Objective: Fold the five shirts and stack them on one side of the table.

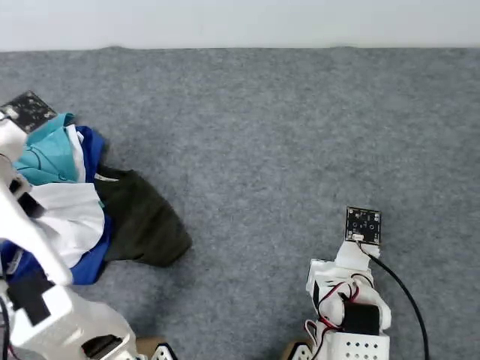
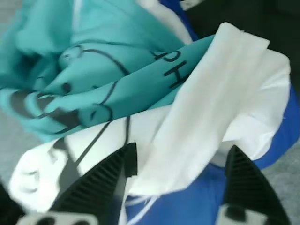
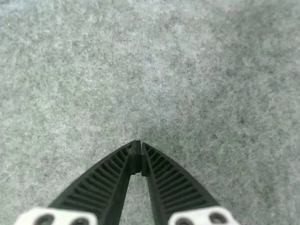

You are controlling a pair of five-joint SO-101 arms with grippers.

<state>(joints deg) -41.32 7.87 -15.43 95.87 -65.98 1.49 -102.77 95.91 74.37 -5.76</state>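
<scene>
A heap of shirts lies at the table's left side: a teal shirt (image 1: 43, 154) with black print, a white shirt (image 1: 67, 214), a blue shirt (image 1: 91, 259) underneath and a dark olive shirt (image 1: 142, 217) on the right of the heap. My left arm stands over this heap. Its gripper (image 2: 180, 161) is open, with a fold of the white shirt (image 2: 220, 108) between the black fingers, above the blue shirt (image 2: 187, 201) and beside the teal shirt (image 2: 93, 70). My right gripper (image 3: 140, 157) is shut with nothing in it, over bare grey cloth near the front right.
The grey felt table (image 1: 300, 135) stretches bare from the heap to the right edge. A white wall edge (image 1: 240, 22) runs along the back. The right arm's base (image 1: 349, 315) with its wires sits at the front.
</scene>
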